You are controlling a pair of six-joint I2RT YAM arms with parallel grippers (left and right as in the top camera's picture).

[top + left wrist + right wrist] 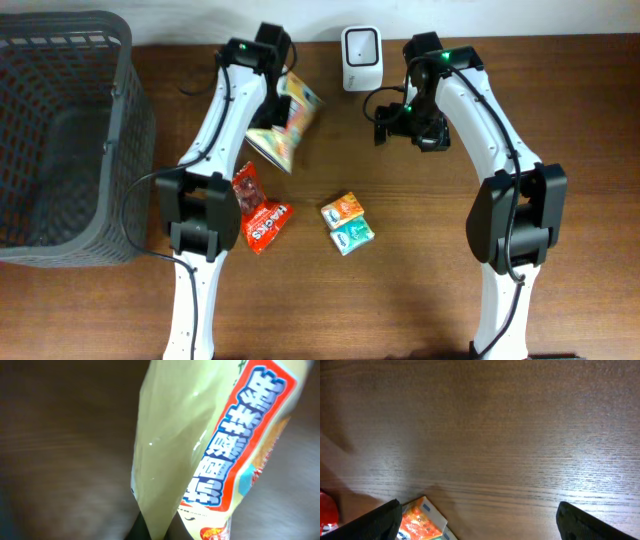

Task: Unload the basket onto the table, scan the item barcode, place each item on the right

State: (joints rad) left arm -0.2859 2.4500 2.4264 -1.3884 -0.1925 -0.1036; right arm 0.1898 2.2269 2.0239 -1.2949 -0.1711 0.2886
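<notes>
Left pincer [281, 86] of mine is clamped on one end of the yellow snack bag [286, 126], at the back of the desk [420, 270] just left of the white scanner [360, 58], while my right pincer [479, 524] gapes wide over bare wood near an orange packet [422, 517].

Overhead: straight down on the whole table [400, 300]. Left wrist: very close, snack bag [170, 460] rising from between its fingers. Right wrist: downward between its spread fingers [380, 522]; the orange box [420, 520] beside the left finger also shows overhead.

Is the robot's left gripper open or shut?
Shut. The left gripper pinches the edge of the yellow snack bag, seen in its wrist view.
</notes>
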